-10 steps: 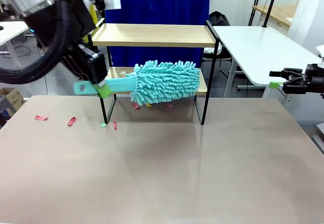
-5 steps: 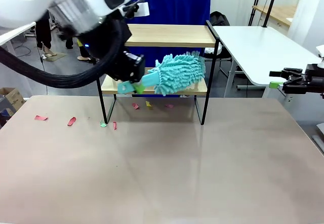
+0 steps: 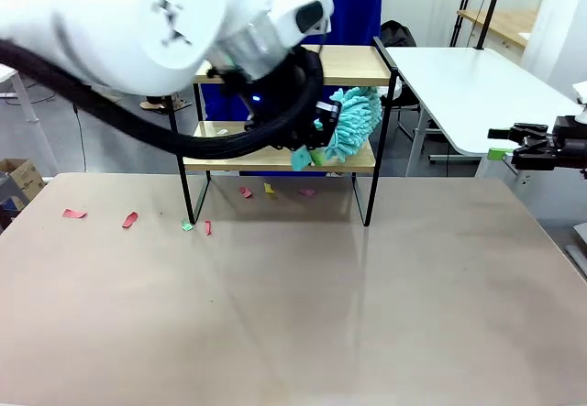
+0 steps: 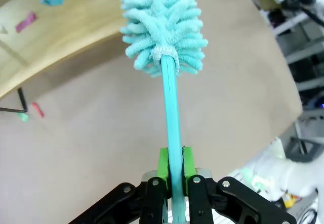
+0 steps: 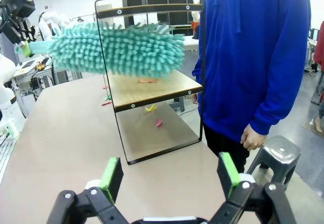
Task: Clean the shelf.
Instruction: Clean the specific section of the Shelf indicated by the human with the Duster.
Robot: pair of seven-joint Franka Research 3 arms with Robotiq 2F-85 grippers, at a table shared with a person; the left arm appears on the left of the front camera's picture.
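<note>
1. The shelf [image 3: 353,65], stiff and probably pretty light, is set at the table's far side; no hold is needed on it.
2. The duster [image 4: 162,27], soft and floppy, is pinched by its thin handle in the left gripper [image 4: 172,161], with its head just above the lower board.
3. The right gripper [image 5: 169,176] is spread wide, empty.

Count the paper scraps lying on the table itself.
7: two red scraps far left, two by the shelf leg, three under it; its lower board may hide others.
</note>
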